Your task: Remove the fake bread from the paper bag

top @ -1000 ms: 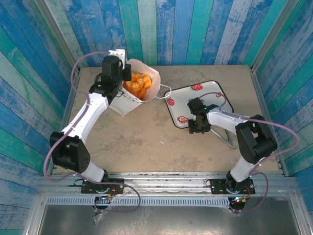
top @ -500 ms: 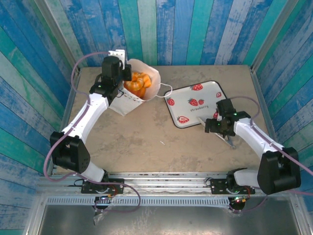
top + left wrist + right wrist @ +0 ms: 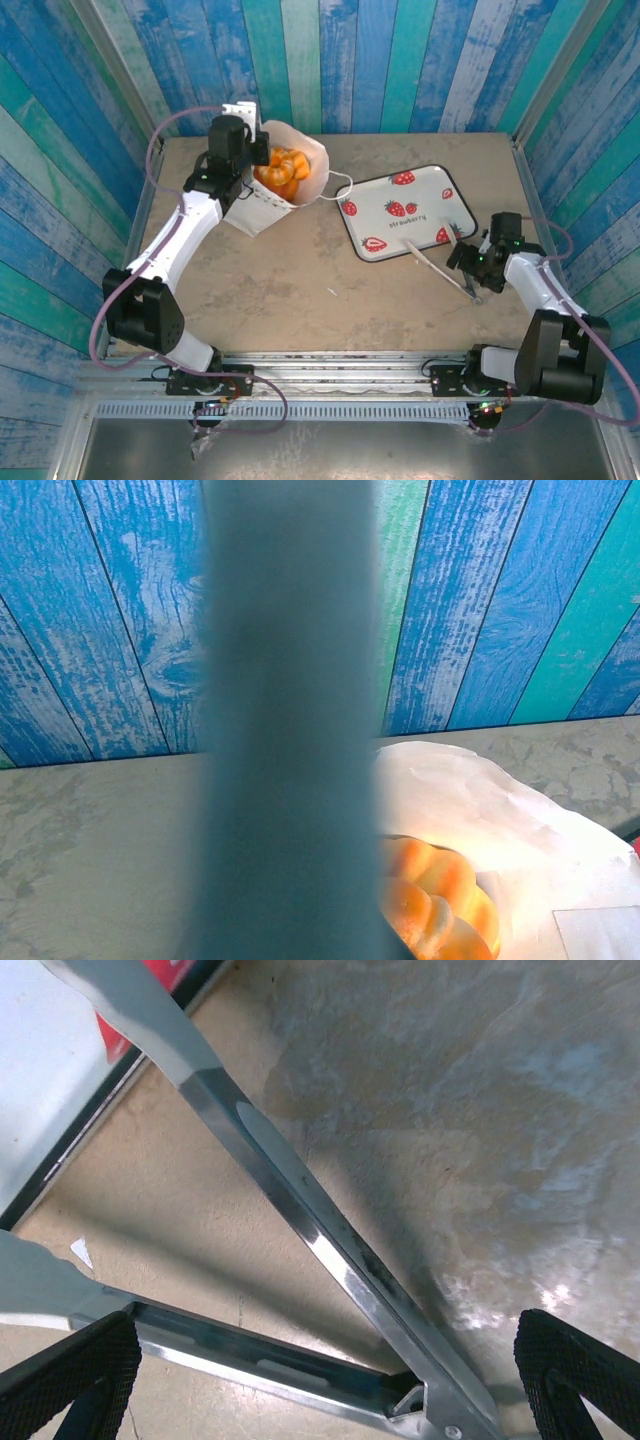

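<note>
1. Two arms reach over the counter (image 3: 300, 285): the left to its far-left corner, the right along its right edge.
2. Left claw (image 3: 236, 152) is closed tight at the left rim of the paper bag (image 3: 258, 212), apparently pinching the paper there.
3. Paper bag leans at the far left with its mouth open; its cord handle (image 3: 338, 188) hangs toward the strawberry tray (image 3: 375, 200).
4. Fake bread (image 3: 280, 172), glossy orange, lies inside the bag; the left wrist view shows a ridged piece below the white rim.
5. Right claw (image 3: 472, 272) is spread wide and holds nothing, with its black pads (image 3: 70, 1380) on either side of the hinge end of the metal tongs (image 3: 300, 1230).
6. Tongs lie with the hinge end on the counter, both grey tips on the tray.
</note>
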Robot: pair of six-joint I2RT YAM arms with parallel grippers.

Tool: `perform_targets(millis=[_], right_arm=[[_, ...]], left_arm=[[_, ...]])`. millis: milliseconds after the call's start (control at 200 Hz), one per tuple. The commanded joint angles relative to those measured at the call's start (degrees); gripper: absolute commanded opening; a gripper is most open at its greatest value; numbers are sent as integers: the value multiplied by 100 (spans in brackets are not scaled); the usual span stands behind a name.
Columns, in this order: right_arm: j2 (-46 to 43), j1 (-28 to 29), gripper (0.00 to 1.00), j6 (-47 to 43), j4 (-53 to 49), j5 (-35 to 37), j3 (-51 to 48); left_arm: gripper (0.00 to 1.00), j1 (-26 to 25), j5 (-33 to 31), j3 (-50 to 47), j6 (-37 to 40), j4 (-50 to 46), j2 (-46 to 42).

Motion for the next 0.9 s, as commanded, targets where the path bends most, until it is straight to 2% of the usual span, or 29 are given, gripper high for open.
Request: perform_targets(millis=[0,230,456,551,761,892], right_arm=[[189,-99,100,-122,324,-736,-166],[241,-122,100,-305,528,-1545,-314],[74,-63,100,-352,526,-1939,-524],[60,174,100,-326,499,-1717,-572],[207,888,100,-185,303,-564,-472],[340,1161,97,-90,382,-146,-448]], left_arm=[[0,33,37,55,89,384,-304],[0,33,-4,62,73,353,-300],[0,39,-53,52,36,360,-310],[0,41,-82,50,19,361,-326],[0,42,-95,19,-3,361,-371],[0,44,-154,-35,-23,370,-446]])
